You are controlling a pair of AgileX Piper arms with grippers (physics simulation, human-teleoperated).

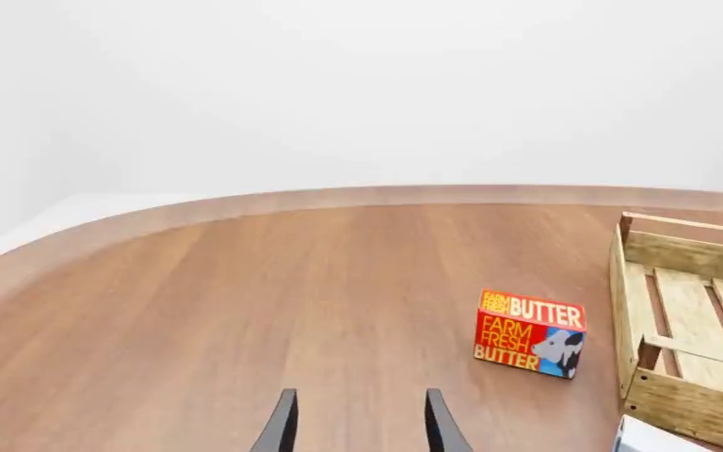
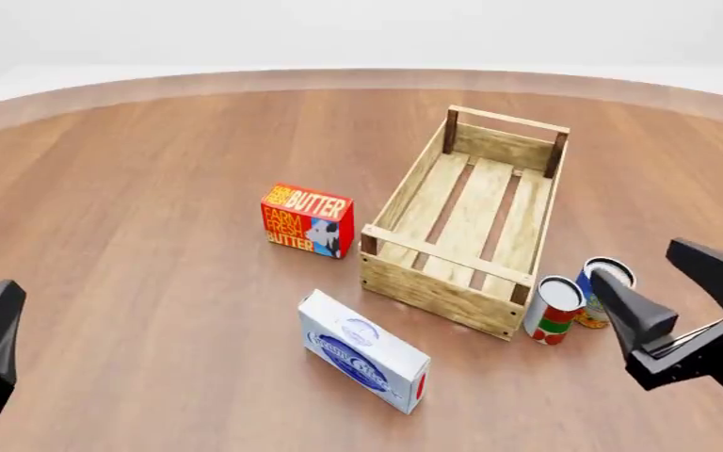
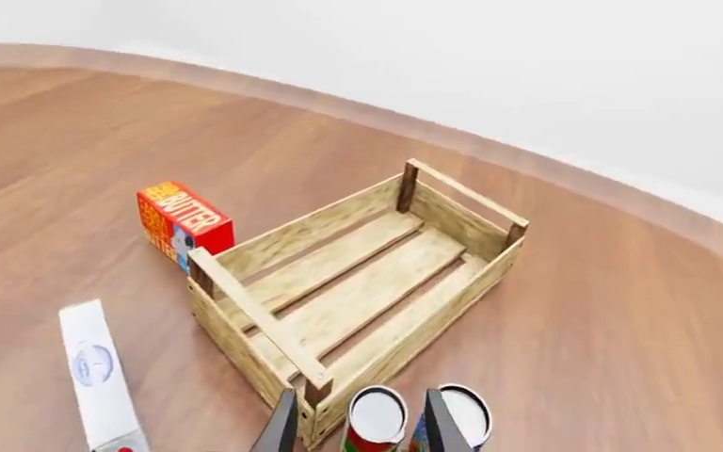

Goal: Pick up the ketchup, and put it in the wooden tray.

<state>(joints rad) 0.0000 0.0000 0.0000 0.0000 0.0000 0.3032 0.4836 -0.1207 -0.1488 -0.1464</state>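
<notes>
**Ketchup out of view, tray waiting**

Search comes first: no ketchup bottle shows anywhere, so its look cannot be told. Beside the wooden tray (image 2: 443, 287) are only a butter box, a white-and-blue box and two cans (image 2: 554, 309). The left gripper (image 1: 359, 424) and right gripper (image 3: 359, 424) gape, both empty.

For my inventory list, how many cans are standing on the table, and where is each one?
2. The red-and-white can stands just right of the wooden tray's near right corner; the blue can stands beside it, further right, partly behind the right gripper. Others may be hidden.
</notes>
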